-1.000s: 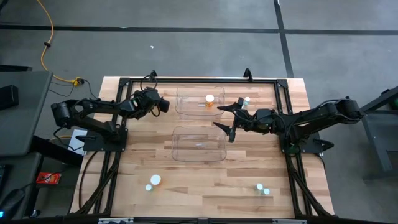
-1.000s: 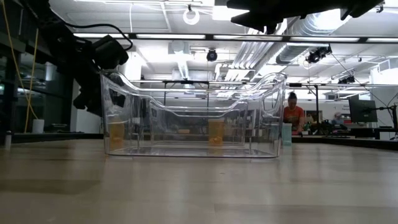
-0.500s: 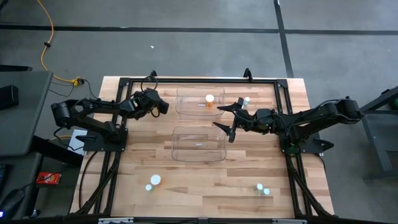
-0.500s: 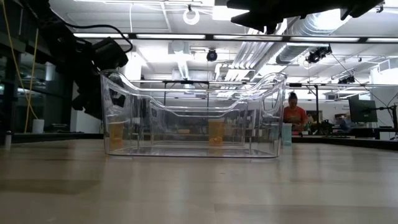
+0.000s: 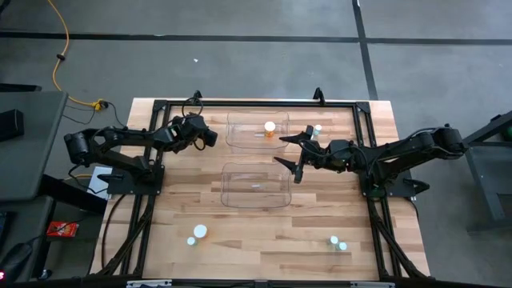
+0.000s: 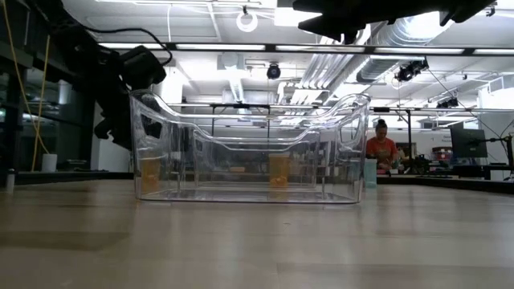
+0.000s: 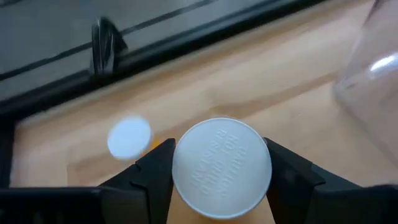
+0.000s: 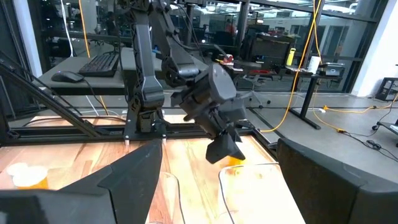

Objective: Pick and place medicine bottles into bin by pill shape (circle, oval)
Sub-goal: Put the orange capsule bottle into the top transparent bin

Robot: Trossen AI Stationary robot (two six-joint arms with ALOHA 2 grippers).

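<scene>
My left gripper (image 5: 210,134) hangs left of the far clear bin (image 5: 237,138), shut on a small bottle whose white cap (image 7: 221,177) faces the wrist camera; the bottle's body is hidden under the cap. An orange bottle with a white cap (image 7: 129,137) stands on the table beside it. Another orange bottle (image 5: 270,128) stands upright in the far bin. My right gripper (image 5: 298,152) is open wide and empty, held above the right ends of the two bins. The near bin (image 5: 232,192) holds no bottle that I can see. My left gripper pinches the bottle between its two fingers, one on each side of the round cap (image 7: 178,168). The fingers come from above, pointing down, with the cap's top toward the wrist. The bottle still stands on the table.
Two pale bottles (image 5: 197,234) stand near the front left, two more (image 5: 338,242) near the front right, and one (image 5: 317,128) right of the far bin. A black frame (image 5: 240,102) runs along the table's far edge and sides. A person (image 6: 379,148) sits in the room behind.
</scene>
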